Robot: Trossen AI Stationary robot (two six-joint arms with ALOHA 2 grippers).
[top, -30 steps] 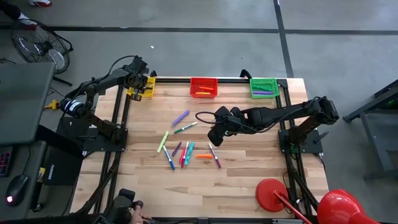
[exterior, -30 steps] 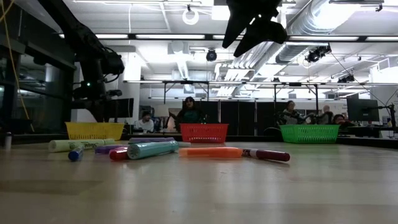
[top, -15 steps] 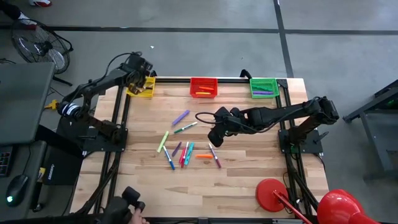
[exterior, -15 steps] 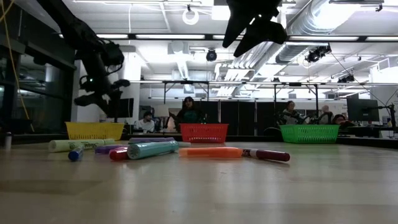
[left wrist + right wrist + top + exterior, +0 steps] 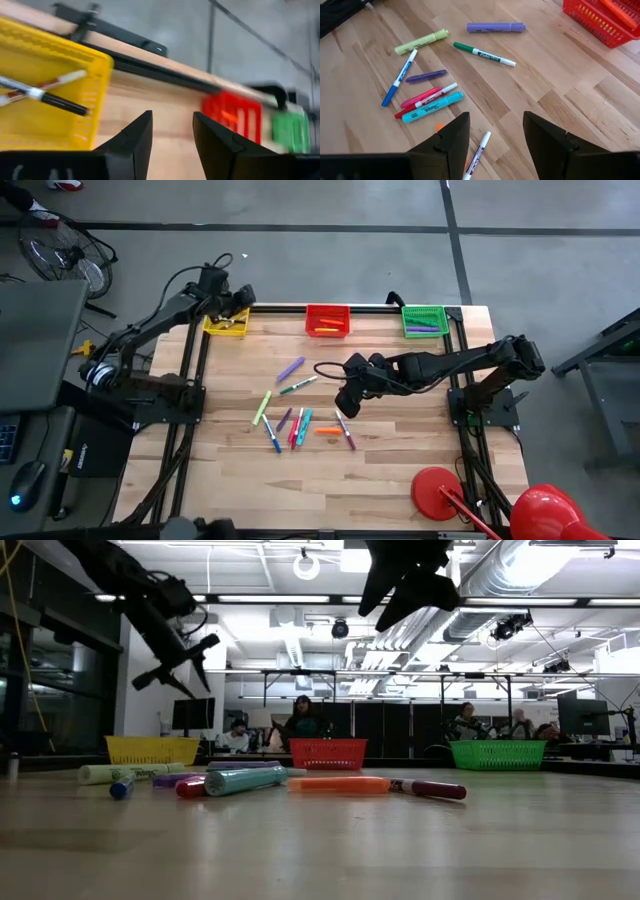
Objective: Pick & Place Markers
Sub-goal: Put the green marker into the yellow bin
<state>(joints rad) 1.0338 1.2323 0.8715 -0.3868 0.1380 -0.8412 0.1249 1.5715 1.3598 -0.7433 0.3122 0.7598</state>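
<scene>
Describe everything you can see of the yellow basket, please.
The yellow basket is a square mesh box, plastic by its look, open on top, and it stands upright at the table's far left corner, next to the black frame rail. Inside lie a black marker and a white marker, crossing each other. The left gripper hangs open above the basket's edge without touching it.

Baskets yellow (image 5: 226,326), red (image 5: 327,320), green (image 5: 424,321); purple marker (image 5: 495,27).

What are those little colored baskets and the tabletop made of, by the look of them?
The yellow basket, red basket and green basket look like molded plastic mesh: bright uniform color, fine lattice walls. The table looks like light butcher-block wood with a smooth finish: joined planks and visible grain.
</scene>
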